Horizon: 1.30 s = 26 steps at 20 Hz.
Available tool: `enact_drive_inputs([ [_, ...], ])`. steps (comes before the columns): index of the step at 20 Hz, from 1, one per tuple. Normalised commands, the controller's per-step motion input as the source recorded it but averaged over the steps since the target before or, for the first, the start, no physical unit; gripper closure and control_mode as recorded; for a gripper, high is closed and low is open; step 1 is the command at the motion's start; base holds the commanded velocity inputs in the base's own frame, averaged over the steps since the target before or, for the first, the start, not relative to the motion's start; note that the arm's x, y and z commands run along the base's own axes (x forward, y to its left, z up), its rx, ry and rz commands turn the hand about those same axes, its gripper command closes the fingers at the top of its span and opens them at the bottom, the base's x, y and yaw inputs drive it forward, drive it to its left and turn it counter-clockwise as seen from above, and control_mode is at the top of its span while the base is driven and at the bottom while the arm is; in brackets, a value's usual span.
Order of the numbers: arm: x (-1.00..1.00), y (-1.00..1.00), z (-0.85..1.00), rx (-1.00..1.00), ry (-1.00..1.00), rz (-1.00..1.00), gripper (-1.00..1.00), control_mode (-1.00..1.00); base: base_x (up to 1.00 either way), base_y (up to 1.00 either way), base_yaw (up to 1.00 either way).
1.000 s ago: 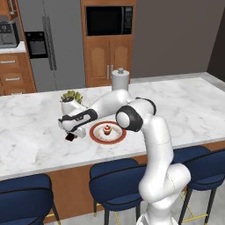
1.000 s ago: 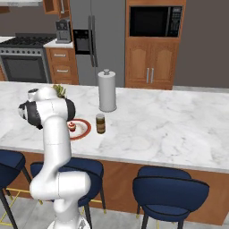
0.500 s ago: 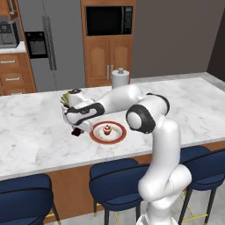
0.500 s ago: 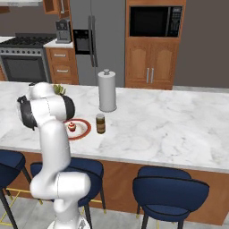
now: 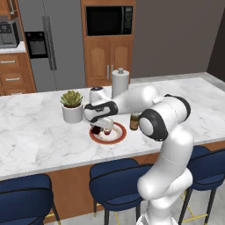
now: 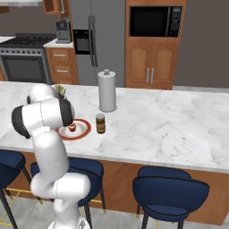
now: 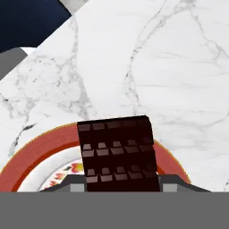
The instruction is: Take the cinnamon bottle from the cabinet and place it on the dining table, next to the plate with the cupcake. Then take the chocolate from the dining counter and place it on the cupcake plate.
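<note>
Chocolate (image 7: 117,154) over plate (image 7: 27,156), one each.

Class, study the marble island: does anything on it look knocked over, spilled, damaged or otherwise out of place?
Nothing stands out. The small brown cinnamon jar stands upright beside the red-rimmed round plate, the tiny red-topped cupcake sits on it, and the gripper holds the dark segmented chocolate bar over the plate.
</note>
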Motion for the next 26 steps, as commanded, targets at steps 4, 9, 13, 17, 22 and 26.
enact_drive_inputs([
  [4,0.06,-0.34,-0.03,0.0,0.0,0.18,1.0,-1.0,0.0,0.0,0.0],
  [9,0.25,0.0,-0.03,0.0,0.0,0.24,1.0,-1.0,0.0,0.0,0.0],
  [13,0.25,0.0,-0.16,-0.01,0.0,0.26,1.0,-1.0,0.0,0.0,0.0],
  [17,0.01,0.0,-0.16,-0.03,0.0,0.25,1.0,-1.0,0.0,0.0,0.0],
  [22,-0.72,0.0,-0.05,-0.04,0.0,0.19,1.0,-1.0,0.0,0.0,0.0],
  [26,-0.48,0.0,-0.01,-0.03,0.0,0.16,1.0,-1.0,0.0,0.0,0.0],
])
